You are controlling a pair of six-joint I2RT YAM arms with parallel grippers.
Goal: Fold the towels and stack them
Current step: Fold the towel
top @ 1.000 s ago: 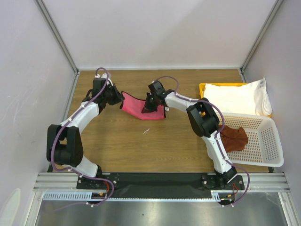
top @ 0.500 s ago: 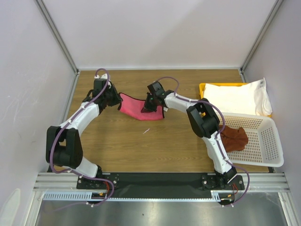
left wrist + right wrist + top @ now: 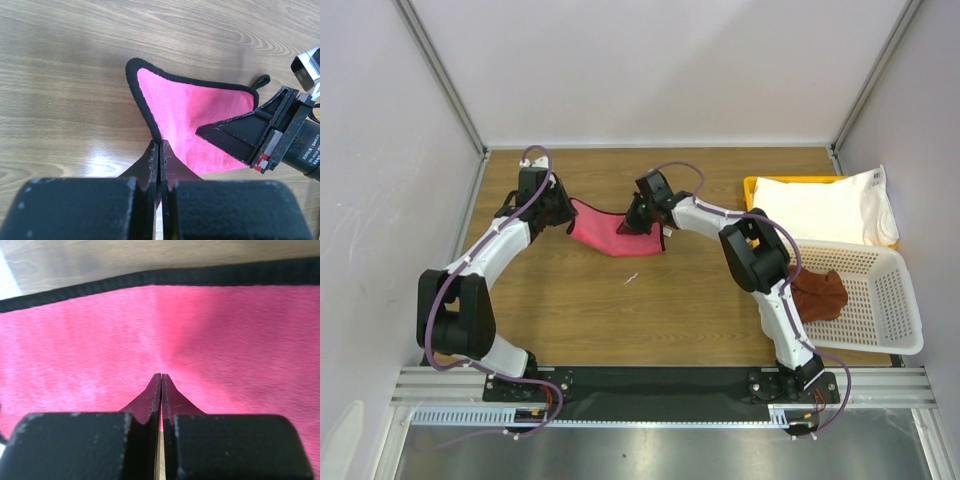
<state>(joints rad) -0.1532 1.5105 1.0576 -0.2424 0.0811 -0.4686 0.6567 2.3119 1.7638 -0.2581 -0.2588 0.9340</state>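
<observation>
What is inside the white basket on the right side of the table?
A crumpled reddish-brown towel lies in the basket, at its left end. The right arm covers the towel's left edge, and anything beneath the towel is hidden.

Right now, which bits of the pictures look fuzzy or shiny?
Left wrist: the left gripper looks blurry close up, the black-edged magenta-pink towel is sharp, and light shines off the wooden table. Right wrist: the right gripper is blurry, the top-left corner looks washed-out. Top external: even light, soft shadows.
</observation>
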